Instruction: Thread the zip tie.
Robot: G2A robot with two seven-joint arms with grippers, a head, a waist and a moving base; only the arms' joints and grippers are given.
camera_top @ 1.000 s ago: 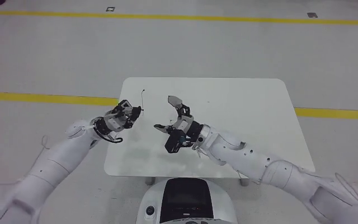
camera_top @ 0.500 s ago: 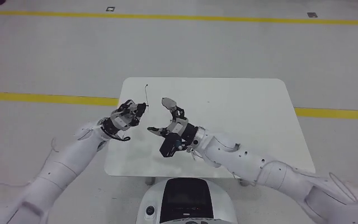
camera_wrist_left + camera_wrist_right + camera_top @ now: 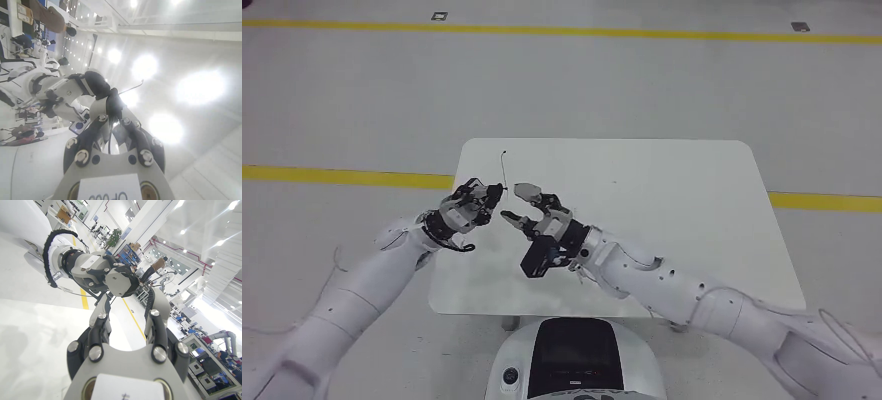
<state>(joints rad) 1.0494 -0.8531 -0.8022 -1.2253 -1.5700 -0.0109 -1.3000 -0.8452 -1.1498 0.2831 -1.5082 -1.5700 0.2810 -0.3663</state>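
A thin black zip tie (image 3: 504,168) stands up from my left gripper (image 3: 480,200), which is shut on its lower part above the table's left side. In the left wrist view the zip tie (image 3: 132,87) runs out past the closed fingertips of the left gripper (image 3: 114,106) and ends in a small bent tip. My right gripper (image 3: 515,203) is open just to the right of the left one, its two fingers spread on either side of the tie's base. In the right wrist view the right gripper (image 3: 128,296) frames the left gripper (image 3: 119,283) closely; whether they touch I cannot tell.
The white table (image 3: 692,200) is bare under and to the right of both arms. Grey floor with yellow lines (image 3: 332,177) surrounds it. The table's left edge lies just under the left arm.
The right gripper has moved left, closing in on the left gripper and the tie. The left gripper shifted slightly up and right at first, then held still.
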